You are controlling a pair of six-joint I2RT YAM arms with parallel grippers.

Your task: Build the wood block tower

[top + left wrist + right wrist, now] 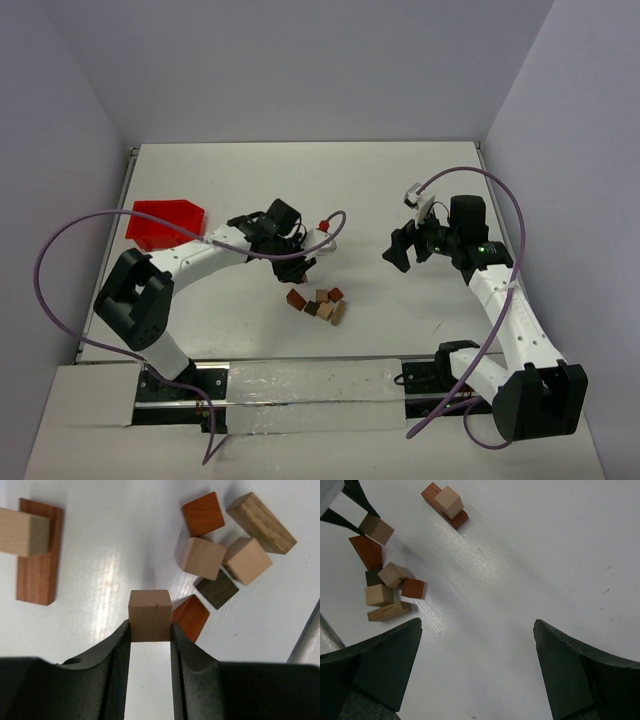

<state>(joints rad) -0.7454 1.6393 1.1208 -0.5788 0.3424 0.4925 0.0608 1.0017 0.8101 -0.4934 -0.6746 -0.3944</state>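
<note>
My left gripper (pixel 150 627) is shut on a light tan cube (pixel 149 614), one of the wood blocks, held between both fingertips. Just in front of it lies a reddish block (pixel 191 617) at the edge of the loose pile (pixel 227 555) of several tan, red-brown and dark blocks. The wood block tower (pixel 37 555) stands behind the held cube: a flat red-brown bar with one tan cube on it. In the right wrist view the tower (pixel 445 505) is far off, and the held cube (pixel 376 528) is by the pile (pixel 390 590). My right gripper (pixel 477 630) hangs open over bare table.
A red plastic bin (pixel 165 222) lies at the left of the table. The pile of blocks (pixel 320 303) sits in the middle near the front, between the left gripper (pixel 300 265) and the right gripper (pixel 402 247). A metal rail runs along the near edge.
</note>
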